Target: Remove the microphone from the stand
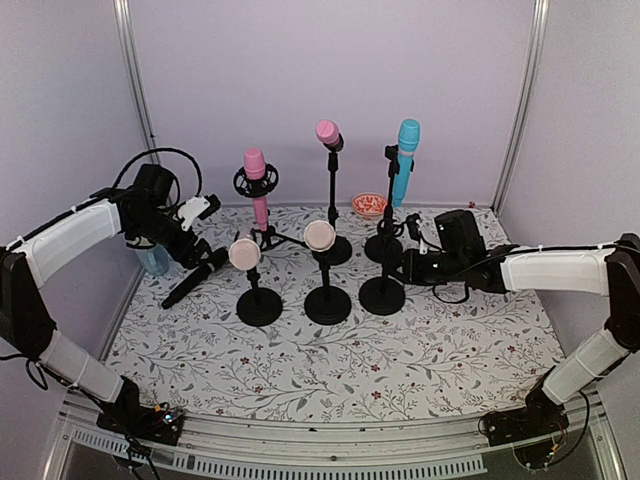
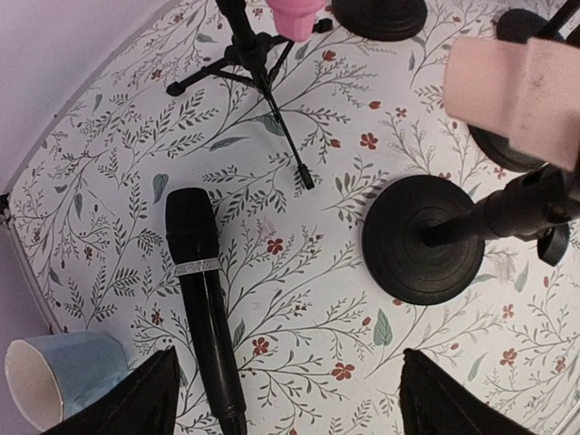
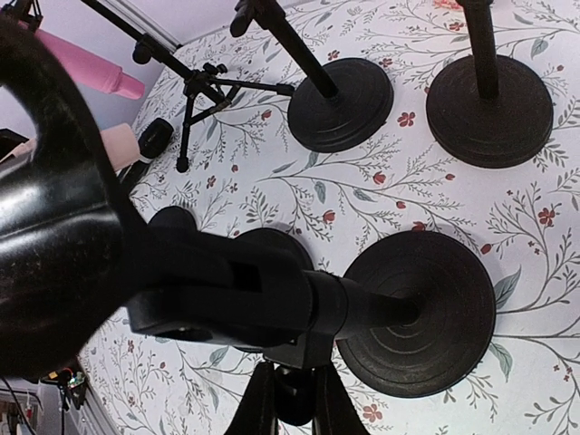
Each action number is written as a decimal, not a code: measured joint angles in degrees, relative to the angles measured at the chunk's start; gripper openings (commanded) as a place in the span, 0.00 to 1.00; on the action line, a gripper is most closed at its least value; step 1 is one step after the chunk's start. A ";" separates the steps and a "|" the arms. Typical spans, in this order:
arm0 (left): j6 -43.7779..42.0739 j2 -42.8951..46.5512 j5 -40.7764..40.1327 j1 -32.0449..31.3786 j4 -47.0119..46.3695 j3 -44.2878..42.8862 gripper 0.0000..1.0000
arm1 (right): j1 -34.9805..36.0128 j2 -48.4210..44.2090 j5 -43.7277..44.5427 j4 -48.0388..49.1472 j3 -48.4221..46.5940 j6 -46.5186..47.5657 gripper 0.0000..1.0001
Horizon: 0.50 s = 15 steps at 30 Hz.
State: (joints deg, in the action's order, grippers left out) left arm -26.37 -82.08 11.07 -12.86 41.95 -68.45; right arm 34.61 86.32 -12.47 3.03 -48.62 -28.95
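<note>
A black microphone (image 1: 195,278) lies flat on the floral mat at the left, off any stand; in the left wrist view it (image 2: 201,299) lies between my fingers, nearer the left one. My left gripper (image 1: 198,250) (image 2: 290,399) is open and empty just above it. A black stand (image 1: 383,295) with an empty clip (image 1: 391,153) stands right of centre. My right gripper (image 1: 406,268) (image 3: 294,408) is shut on this stand's joint, just under the clip; its round base (image 3: 426,317) and empty clip (image 3: 54,227) show in the right wrist view.
Two pale pink microphones (image 1: 243,253) (image 1: 319,236) sit on round-base stands at centre. Behind are a pink microphone on a tripod (image 1: 256,185), another pink one (image 1: 327,133) and a blue one (image 1: 405,160) on stands. A blue cup (image 1: 152,260) (image 2: 54,376) stands far left, a red bowl (image 1: 369,205) at the back.
</note>
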 measured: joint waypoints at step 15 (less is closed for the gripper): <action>-0.26 0.00 0.33 -0.02 0.81 0.00 0.85 | 0.59 -14.60 4.79 3.04 6.93 4.35 0.98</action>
State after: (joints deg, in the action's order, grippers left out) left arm -26.63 -82.08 11.40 -12.88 42.76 -68.45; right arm 35.20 71.72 -7.68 6.07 -41.69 -24.60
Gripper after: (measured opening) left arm 0.851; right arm 0.880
